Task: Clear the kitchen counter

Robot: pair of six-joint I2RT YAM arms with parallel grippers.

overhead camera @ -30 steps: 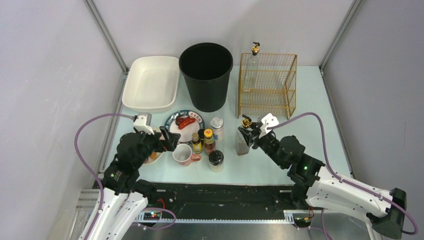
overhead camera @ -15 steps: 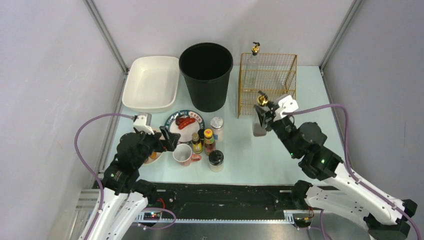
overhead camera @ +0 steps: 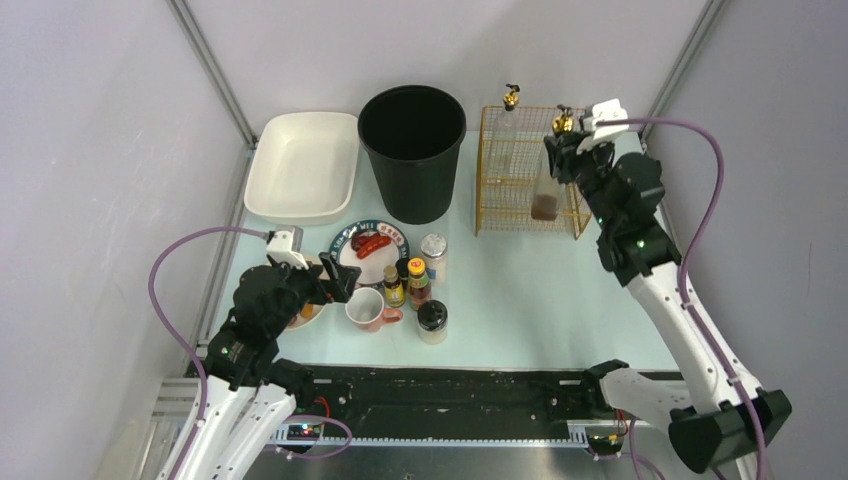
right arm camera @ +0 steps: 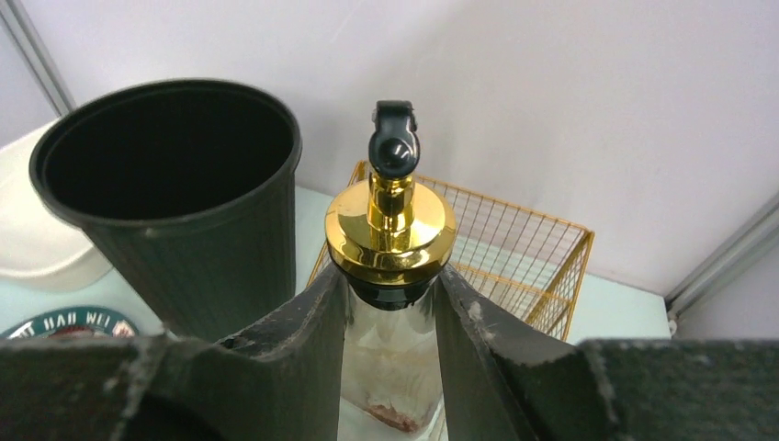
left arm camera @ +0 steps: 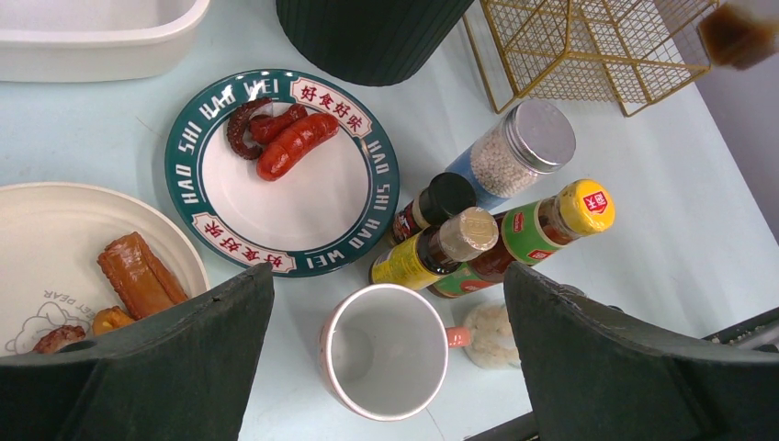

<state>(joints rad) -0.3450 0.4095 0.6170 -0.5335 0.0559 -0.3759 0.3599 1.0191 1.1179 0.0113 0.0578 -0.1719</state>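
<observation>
**A:** What could've gone wrong there? Up close the left end effector (left arm camera: 388, 276) hung wide open over the mug (left arm camera: 386, 354), gripping nothing.

**B:** The risk was further back. The right end effector (right arm camera: 390, 317) was clamped on a pump bottle (overhead camera: 545, 190) up by the rack (overhead camera: 500, 210). My guess is that coming down low could've clipped the wire and tipped it.

**A:** Containers?

**B:** On the mint table (overhead camera: 540, 300), the mug was empty and there were sausages on the green plate (left arm camera: 303, 207). The held bottle had brown dregs. Nothing showed in the bin (overhead camera: 412, 160) or tray (overhead camera: 300, 165).

Likely lab: grey walls (overhead camera: 80, 150), metal posts (overhead camera: 212, 70)
</observation>
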